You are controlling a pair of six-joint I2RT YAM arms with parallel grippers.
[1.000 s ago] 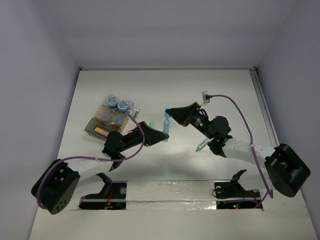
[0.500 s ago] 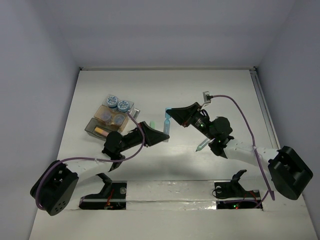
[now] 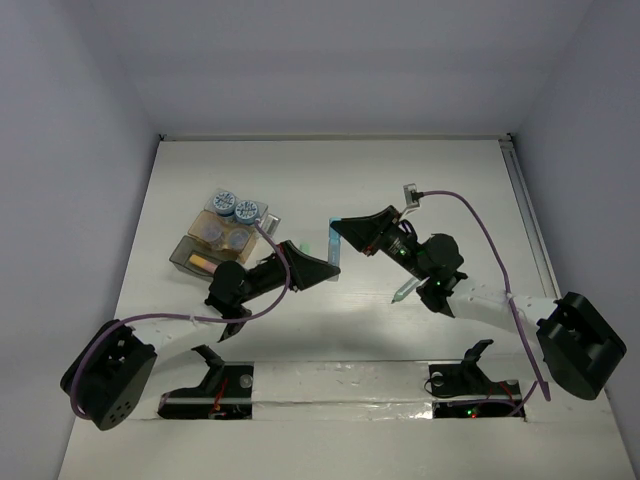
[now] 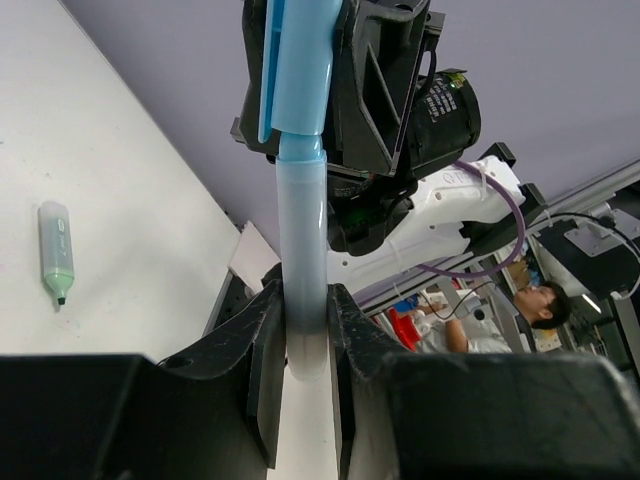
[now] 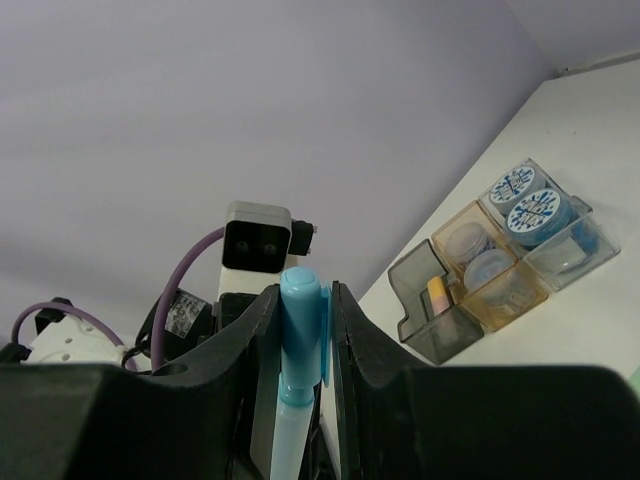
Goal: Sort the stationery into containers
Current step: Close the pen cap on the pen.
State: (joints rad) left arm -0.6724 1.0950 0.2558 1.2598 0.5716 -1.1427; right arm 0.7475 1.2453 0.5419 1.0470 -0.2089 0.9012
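A light-blue marker [image 3: 334, 250] hangs above the middle of the table, held between both arms. My left gripper [image 4: 303, 300] [image 3: 327, 264] is shut on its pale barrel [image 4: 301, 230]. My right gripper [image 5: 300, 300] [image 3: 340, 228] is shut on its blue cap [image 5: 299, 320]. The containers sit at the left: an amber box [image 3: 228, 236] [image 5: 500, 275] with two round tubs inside, and a grey box [image 3: 192, 254] [image 5: 432, 305] holding an orange stick [image 3: 203, 261] [image 5: 439, 293]. Two patterned-top tubs [image 3: 234, 205] [image 5: 528, 198] stand in a clear compartment behind the amber box.
A pale green marker [image 4: 55, 252] lies loose on the white table. A teal marker [image 3: 403, 291] lies under my right arm. A light wall stands on each side of the table, with both arm bases at the near edge.
Both grippers keep their hold on the blue marker. My left gripper has hardly moved, and the marker sits about where it was in the top view.
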